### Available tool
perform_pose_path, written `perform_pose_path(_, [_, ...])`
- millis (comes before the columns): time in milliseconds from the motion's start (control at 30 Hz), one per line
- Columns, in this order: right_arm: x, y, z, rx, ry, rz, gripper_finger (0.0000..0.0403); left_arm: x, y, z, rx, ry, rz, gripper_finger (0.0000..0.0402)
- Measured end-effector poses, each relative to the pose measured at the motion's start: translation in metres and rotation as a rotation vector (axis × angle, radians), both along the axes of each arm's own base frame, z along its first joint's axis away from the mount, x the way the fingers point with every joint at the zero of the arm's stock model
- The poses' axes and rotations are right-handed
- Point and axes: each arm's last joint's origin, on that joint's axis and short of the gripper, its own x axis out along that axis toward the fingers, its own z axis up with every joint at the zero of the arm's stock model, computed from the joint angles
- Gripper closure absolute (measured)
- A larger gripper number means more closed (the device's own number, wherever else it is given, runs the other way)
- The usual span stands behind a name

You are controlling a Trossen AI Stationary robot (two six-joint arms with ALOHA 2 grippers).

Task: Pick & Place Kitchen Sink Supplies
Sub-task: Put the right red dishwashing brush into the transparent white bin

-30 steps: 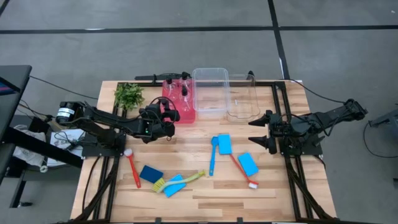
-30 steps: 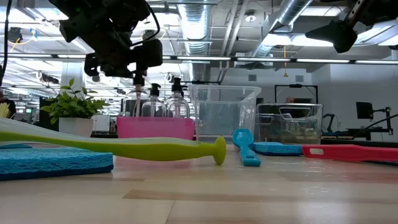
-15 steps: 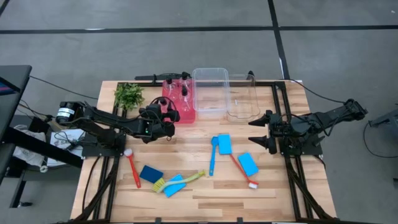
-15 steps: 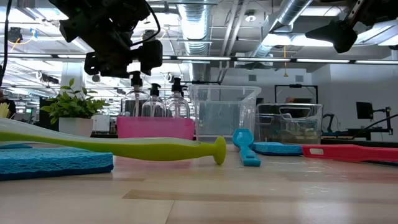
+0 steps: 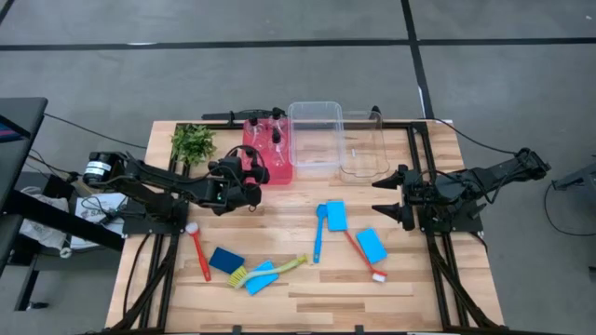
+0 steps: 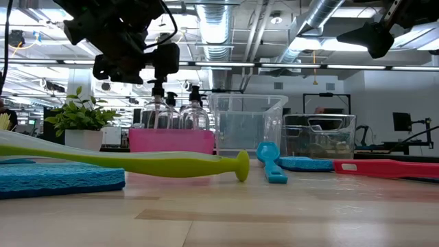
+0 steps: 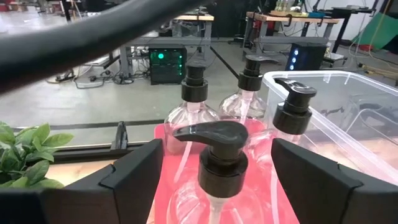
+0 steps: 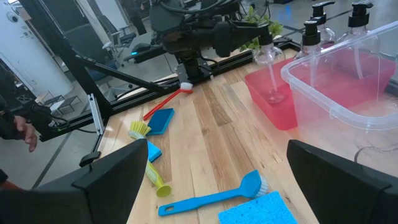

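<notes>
Across the front half of the table (image 5: pixel 307 288) the wood lies crowded with loose supplies: a red brush (image 5: pixel 198 251) near the left rail, a dark blue sponge (image 5: pixel 225 259), a yellow-green brush (image 5: pixel 265 270) over a lighter sponge (image 5: pixel 260 277), then a blue brush (image 5: pixel 318 233), two more blue sponges (image 5: pixel 336 215) (image 5: pixel 371 245) and a second red brush (image 5: pixel 363 254). Bare boards remain between these and the back row.

Along the back edge stand a green plant (image 5: pixel 193 142), a red tray (image 5: pixel 265 172) and two clear bins (image 5: pixel 315 138) (image 5: pixel 363 144). The tray holds four clear pump bottles with black caps; the bins look empty.

The left gripper (image 7: pixel 211 171) sits at the tray's front end, its fingers apart on either side of the nearest bottle (image 7: pixel 210 163), not touching it. A second ago those fingers were about as far apart as they are now.

The right gripper (image 5: pixel 389 196) hangs over the table's right side, fingers apart, holding nothing, where it was before.
</notes>
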Motion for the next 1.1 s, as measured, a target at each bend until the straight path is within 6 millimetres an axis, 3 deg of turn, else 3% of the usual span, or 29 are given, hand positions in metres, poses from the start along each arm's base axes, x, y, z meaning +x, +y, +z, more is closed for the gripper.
perform_pose_path(1100, [0.0,0.0,0.0,0.0,0.0,0.0,0.0026,-0.005,-0.011,0.009,0.068,0.039,-0.005,0.0105])
